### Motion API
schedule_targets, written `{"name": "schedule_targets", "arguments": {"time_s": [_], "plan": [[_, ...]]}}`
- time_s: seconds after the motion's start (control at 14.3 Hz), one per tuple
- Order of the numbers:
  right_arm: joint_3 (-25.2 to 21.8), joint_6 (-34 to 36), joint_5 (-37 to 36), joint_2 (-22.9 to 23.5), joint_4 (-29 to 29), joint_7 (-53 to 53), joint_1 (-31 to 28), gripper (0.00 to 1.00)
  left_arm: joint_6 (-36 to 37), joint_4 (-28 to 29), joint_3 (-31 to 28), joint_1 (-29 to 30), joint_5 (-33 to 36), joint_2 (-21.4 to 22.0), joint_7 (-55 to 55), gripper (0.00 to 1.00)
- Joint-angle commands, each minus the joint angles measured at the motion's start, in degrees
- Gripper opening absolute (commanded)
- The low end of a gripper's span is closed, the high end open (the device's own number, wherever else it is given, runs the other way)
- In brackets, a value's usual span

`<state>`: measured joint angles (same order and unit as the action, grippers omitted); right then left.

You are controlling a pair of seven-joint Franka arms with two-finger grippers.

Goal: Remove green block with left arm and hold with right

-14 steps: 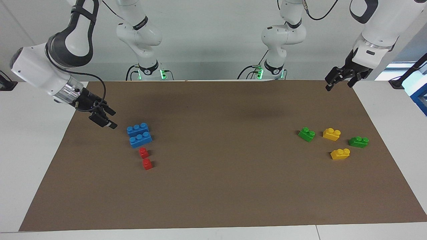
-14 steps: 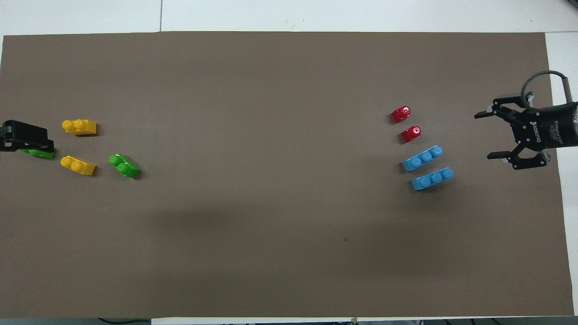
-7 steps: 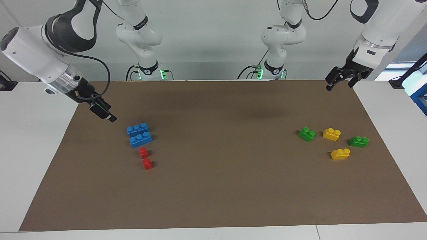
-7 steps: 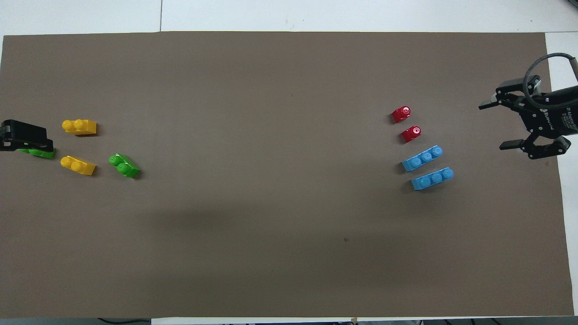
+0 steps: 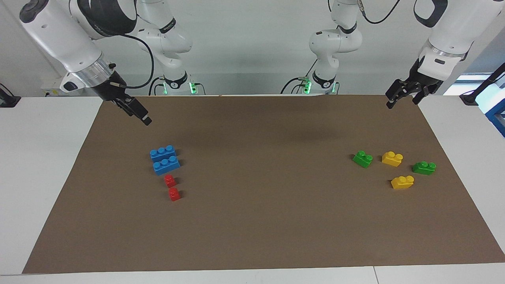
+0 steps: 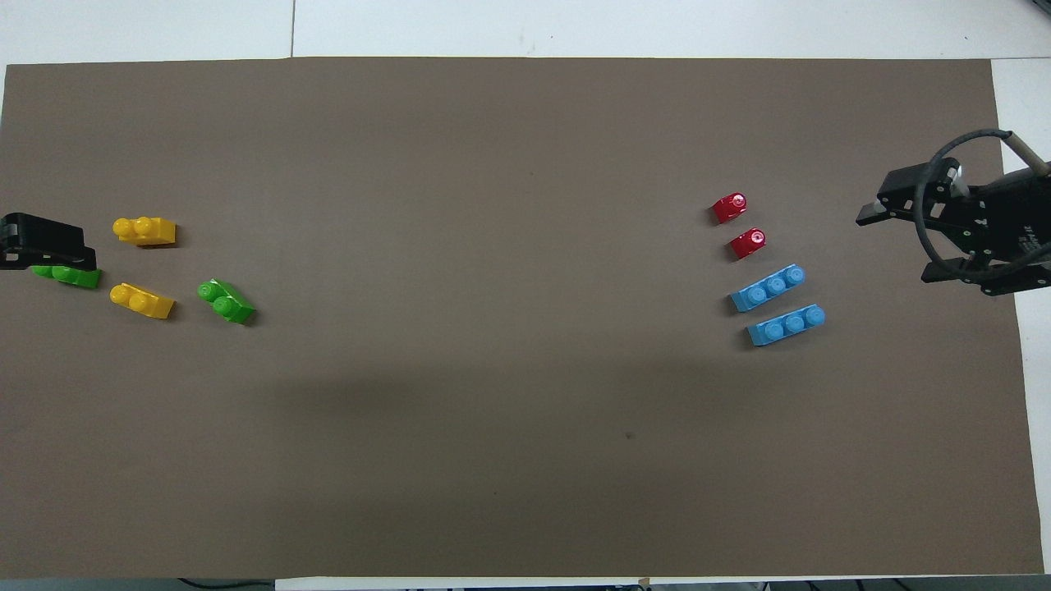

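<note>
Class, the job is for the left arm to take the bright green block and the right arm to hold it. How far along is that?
Nothing looks done: the green block lies on the brown mat beside a yellow brick. In hand: nothing; the left gripper hangs empty, jaws open, over the mat's corner, and the right gripper hangs open off to the side of the blue bricks. Left: reach, grasp, lift, handover.

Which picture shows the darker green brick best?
The facing view: the darker green brick lies fully visible, both studs showing. In the overhead view the raised left gripper covers part of it.
</note>
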<state>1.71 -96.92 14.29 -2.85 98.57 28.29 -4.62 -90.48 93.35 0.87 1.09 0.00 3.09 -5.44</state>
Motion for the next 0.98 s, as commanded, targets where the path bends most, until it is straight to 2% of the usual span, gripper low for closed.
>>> {"name": "schedule_targets", "arguments": {"time_s": [0.0,0.28,0.42,0.91], "plan": [[0.05,3.22,-2.68,-0.32,-2.31,-8.23,-0.3,1.0,-0.4,-0.71,0.01,0.22,-0.09,-0.28,0.87,1.0],[0.14,5.96,-4.52,-0.4,-4.17,-17.64,-0.21,1.0,-0.4,-0.71,0.01,0.22,-0.09,-0.28,0.87,1.0],[0.92,6.48,-7.68,0.04,-6.1,-21.16,0.66,1.0,-0.4,-0.71,0.01,0.31,-0.09,-0.28,0.87,1.0],[1.19,9.38,-11.2,1.18,-10.24,-23.64,1.28,1.0,-0.4,-0.71,0.01,0.31,-0.09,-0.28,0.87,1.0]]}}
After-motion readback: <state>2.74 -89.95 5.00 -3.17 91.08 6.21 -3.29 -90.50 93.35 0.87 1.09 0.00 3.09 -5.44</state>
